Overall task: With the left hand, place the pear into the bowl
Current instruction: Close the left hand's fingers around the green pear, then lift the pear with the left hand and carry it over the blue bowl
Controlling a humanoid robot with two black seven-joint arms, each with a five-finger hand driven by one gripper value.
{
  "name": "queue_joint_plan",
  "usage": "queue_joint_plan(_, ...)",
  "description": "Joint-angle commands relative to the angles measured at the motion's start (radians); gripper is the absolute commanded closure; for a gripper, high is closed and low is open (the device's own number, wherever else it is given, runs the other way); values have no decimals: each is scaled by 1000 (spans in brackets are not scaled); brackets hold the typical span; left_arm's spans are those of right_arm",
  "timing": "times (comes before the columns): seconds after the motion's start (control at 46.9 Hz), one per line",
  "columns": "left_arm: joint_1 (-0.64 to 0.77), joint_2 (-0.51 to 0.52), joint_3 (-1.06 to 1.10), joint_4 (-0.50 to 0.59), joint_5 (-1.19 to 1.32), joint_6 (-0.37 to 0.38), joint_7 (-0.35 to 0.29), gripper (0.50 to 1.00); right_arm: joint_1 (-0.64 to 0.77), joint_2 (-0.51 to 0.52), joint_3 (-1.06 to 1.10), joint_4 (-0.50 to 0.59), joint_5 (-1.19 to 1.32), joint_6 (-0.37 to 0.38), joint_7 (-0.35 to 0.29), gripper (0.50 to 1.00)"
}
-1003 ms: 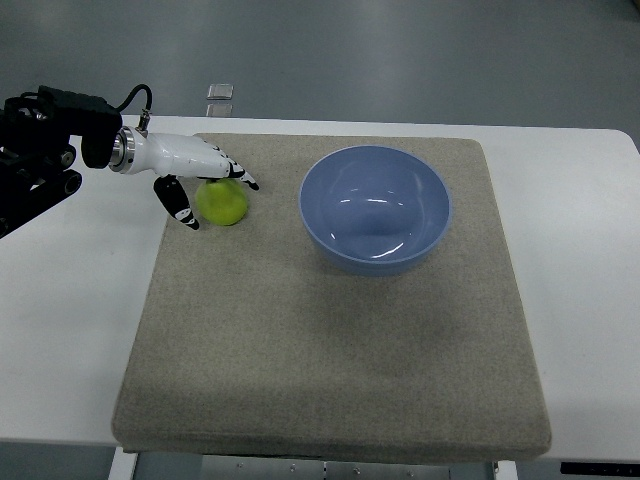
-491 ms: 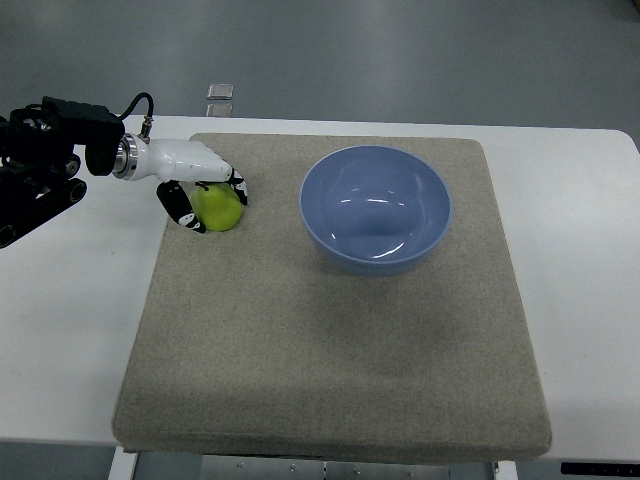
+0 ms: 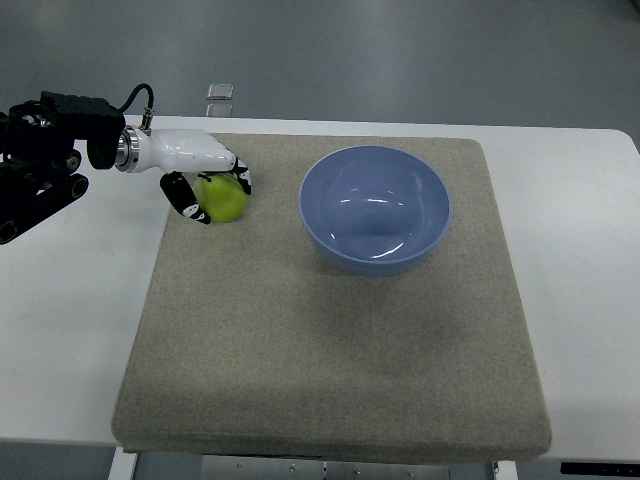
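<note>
You see the left hand (image 3: pixel 205 180) near the far left corner of the grey mat (image 3: pixel 330 330), which covers most of the white counter (image 3: pixel 70 330). Its fingers (image 3: pixel 185 197) are curled around the green pear (image 3: pixel 222 197), thumb on one side and the other fingers over the top. The pear is on the mat, or just above it; you cannot tell which. The blue bowl (image 3: pixel 375 208) stands on the mat, well apart to the right of the pear.
</note>
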Motion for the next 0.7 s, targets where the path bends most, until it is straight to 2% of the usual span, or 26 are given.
queue_joint_plan(0.0,0,4,2,-2,2,-6,0,1000,0,0,0,0,0,0,0,574)
queue_joint_plan(0.683,-57,0,-32,-17,-32,10,-2,1000,0,0,0,0,1,0,0,574)
